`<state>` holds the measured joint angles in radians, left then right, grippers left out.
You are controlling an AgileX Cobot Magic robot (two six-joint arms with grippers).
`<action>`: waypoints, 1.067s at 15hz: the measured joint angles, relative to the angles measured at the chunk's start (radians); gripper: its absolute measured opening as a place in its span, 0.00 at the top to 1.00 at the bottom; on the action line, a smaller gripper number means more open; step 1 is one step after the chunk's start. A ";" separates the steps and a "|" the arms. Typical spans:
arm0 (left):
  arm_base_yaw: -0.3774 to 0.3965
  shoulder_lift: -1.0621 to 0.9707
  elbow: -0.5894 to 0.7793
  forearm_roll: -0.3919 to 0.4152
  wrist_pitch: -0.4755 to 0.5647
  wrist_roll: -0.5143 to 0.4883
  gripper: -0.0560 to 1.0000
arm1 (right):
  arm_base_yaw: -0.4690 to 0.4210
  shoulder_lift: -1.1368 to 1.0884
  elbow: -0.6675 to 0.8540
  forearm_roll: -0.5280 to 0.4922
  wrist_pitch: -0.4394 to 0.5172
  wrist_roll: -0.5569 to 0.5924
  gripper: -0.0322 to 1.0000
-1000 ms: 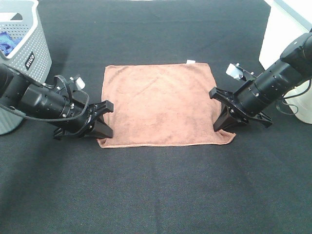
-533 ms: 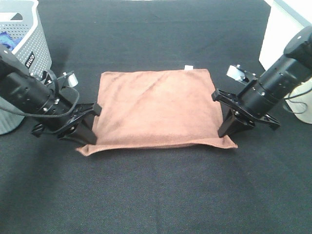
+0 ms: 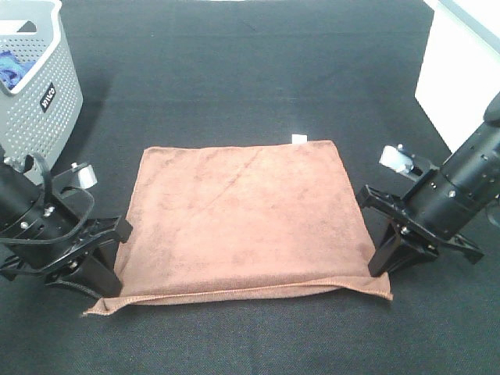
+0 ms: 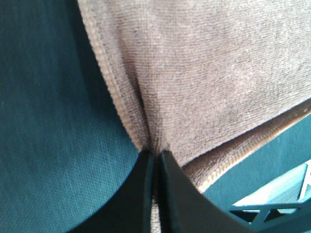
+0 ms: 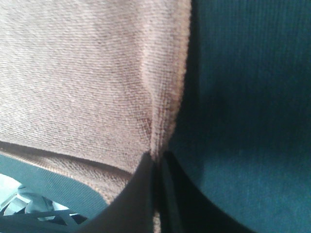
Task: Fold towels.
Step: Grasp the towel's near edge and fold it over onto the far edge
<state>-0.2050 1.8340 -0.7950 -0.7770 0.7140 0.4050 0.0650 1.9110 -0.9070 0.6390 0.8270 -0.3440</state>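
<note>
Left claw [image 4: 155,156]: I see it clamping the towel [image 3: 242,215], near-left corner.
Right claw [image 5: 158,158]: clamping the near-right corner.
Near edge: raised off the desk [image 3: 234,62].

Two matte-black arms, chunky barrels and angular claws.

The left arm [image 3: 31,215] is a ribbed black cylinder with thin black cables [image 3: 43,176] looping over it, tiny bright screw heads [image 3: 50,209] dotted on the casing and a silvery-white block [image 3: 81,175] on the wrist. Its left gripper [image 3: 105,285] is a boxy black bracket, and up close the fingers [image 4: 138,194] are smooth dark wedges tapering to thin tips. The right arm [image 3: 469,176] has the same black barrel with pale specks of hardware and a matching silver block [image 3: 400,158]. The right gripper [image 3: 380,266] mirrors the other, with flat, black, blade-like right fingers [image 5: 141,194].
</note>
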 joint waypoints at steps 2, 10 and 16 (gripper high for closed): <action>0.000 -0.014 -0.001 0.000 -0.006 0.000 0.94 | 0.001 -0.022 0.000 0.003 -0.008 -0.003 0.97; 0.000 -0.082 -0.233 0.073 -0.291 0.001 0.94 | 0.002 0.049 -0.386 0.048 -0.079 -0.075 0.97; 0.000 0.152 -0.446 0.103 -0.317 0.002 0.94 | 0.002 0.278 -0.667 0.045 -0.073 -0.075 0.97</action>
<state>-0.2050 1.9860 -1.2410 -0.6740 0.3970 0.4070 0.0670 2.1890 -1.5740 0.6840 0.7540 -0.4190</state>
